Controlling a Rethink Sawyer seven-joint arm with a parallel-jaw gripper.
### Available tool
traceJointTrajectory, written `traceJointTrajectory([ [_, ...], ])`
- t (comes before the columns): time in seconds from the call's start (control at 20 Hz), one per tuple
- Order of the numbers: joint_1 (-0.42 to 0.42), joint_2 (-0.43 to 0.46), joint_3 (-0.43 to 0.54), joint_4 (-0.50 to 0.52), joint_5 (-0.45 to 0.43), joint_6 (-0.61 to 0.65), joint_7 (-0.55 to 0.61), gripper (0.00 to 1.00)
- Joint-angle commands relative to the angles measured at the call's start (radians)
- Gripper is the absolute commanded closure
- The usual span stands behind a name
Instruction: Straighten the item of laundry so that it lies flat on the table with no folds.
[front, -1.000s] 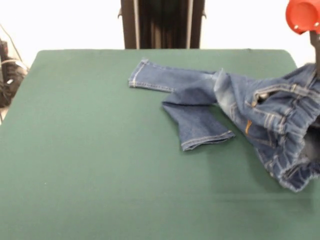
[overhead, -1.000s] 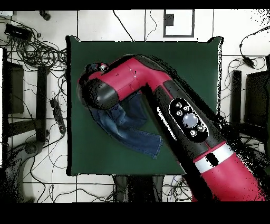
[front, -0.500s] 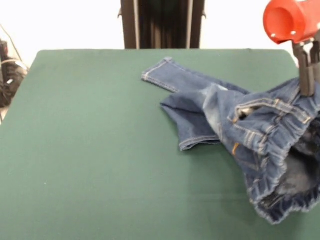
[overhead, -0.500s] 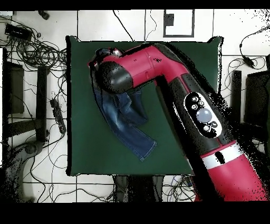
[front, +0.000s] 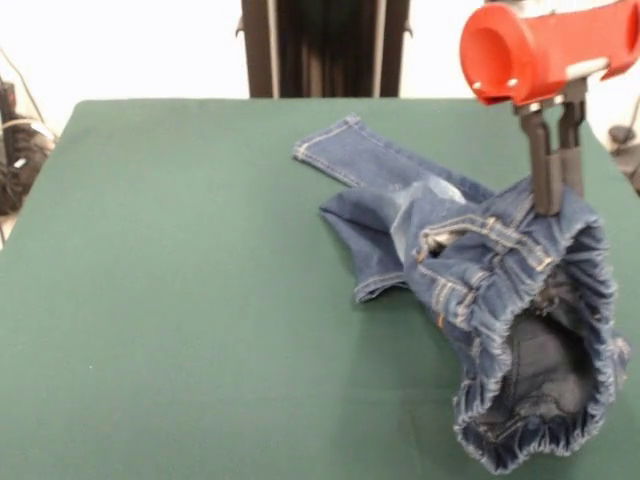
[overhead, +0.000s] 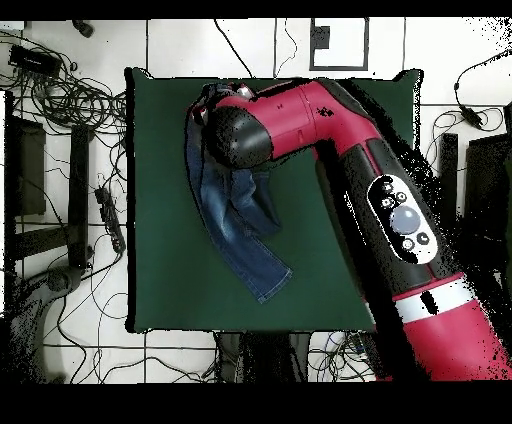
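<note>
Gripper (front: 555, 200) pinching raised waistband of jeans (front: 480, 290) at right, legs trailing flat leftward and far across green table (front: 180, 300).

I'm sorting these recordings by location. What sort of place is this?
Probably a robotics lab: a red and black robot arm works at a dark green felt-topped table, holding small blue denim jeans in its gripper, with loose cables strewn over the tiled floor.
</note>
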Motion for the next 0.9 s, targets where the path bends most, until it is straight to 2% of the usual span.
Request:
traceJointTrajectory([
  [0.05,0.044,0.017,-0.107,0.025,-0.017,0.028,0.027,1.00],
  [0.35,0.066,0.064,-0.131,-0.013,-0.030,0.012,0.020,1.00],
  [0.9,0.065,0.078,-0.117,-0.043,-0.011,0.025,-0.054,1.00],
])
